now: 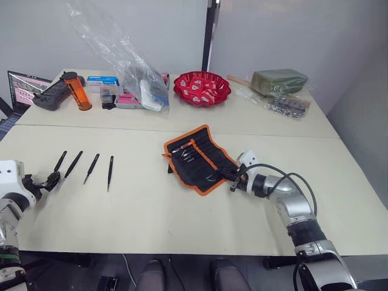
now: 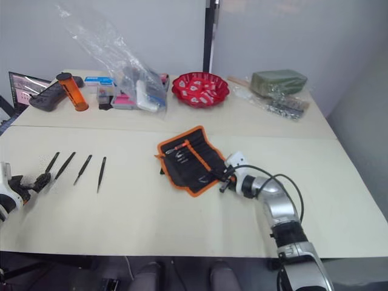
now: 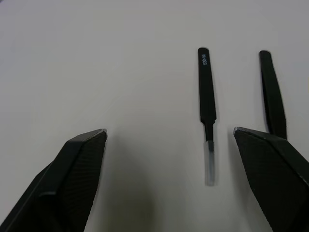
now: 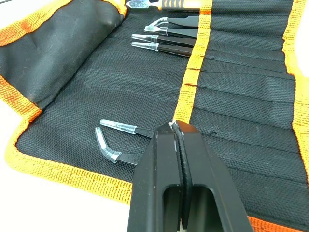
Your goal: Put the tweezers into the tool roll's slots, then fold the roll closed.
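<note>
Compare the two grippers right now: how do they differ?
The left gripper is open, over bare table beside the loose tweezers. The right gripper is shut, its tip over the open tool roll near the slotted tweezers. Both point mostly sideways, tilted slightly down.

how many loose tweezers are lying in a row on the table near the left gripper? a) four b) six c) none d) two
a: four slim black tweezers lie side by side on the bare table, just beside the open left gripper and well apart from the tool roll.
</note>
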`<move>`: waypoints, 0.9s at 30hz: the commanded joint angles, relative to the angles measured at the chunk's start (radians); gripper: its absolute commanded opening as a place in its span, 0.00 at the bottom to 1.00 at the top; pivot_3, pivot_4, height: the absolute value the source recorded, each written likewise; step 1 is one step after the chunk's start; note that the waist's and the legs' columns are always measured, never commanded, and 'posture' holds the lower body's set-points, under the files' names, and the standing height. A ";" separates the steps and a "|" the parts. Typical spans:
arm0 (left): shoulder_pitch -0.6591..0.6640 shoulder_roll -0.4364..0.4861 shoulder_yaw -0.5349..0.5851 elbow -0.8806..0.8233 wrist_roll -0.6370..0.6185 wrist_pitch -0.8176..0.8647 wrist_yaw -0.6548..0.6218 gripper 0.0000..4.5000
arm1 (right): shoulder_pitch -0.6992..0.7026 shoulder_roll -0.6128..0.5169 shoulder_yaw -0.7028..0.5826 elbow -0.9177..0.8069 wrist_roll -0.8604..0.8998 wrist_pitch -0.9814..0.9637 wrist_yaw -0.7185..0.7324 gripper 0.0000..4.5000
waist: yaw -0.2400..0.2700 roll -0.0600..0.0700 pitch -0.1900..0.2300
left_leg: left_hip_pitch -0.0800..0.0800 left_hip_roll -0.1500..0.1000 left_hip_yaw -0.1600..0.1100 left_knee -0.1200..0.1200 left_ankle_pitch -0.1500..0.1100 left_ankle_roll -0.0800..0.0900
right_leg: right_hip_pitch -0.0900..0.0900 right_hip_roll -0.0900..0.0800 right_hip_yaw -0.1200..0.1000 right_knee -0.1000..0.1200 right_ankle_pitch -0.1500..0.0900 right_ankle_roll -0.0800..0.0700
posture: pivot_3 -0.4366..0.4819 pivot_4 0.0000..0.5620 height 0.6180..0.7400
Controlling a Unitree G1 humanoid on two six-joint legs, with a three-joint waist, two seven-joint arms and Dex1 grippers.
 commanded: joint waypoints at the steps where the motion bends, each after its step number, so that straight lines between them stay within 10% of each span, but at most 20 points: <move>1: -0.016 0.027 -0.008 0.013 0.005 -0.024 -0.028 0.67 | 0.029 -0.012 0.011 0.019 -0.019 0.034 -0.004 0.00 | 0.001 0.000 0.000 | 0.000 0.000 0.000 0.000 0.000 0.000 | 0.000 0.000 0.000 0.000 0.000 0.000 | 0.48 0.27 1.00; 10: -0.058 0.020 -0.030 0.077 0.016 -0.085 -0.047 0.00 | 0.011 -0.008 0.014 0.011 -0.017 0.045 -0.004 0.00 | 0.002 0.000 0.000 | 0.000 0.000 0.000 0.000 0.000 0.000 | 0.000 0.000 0.000 0.000 0.000 0.000 | 0.48 0.27 1.00; 27: 0.020 -0.001 0.087 -0.119 -0.076 -0.105 -0.007 0.00 | 0.006 -0.006 0.020 0.018 -0.019 0.047 0.002 0.00 | 0.001 0.000 0.000 | 0.000 0.000 0.000 0.000 0.000 0.000 | 0.000 0.000 0.000 0.000 0.000 0.001 | 0.48 0.27 1.00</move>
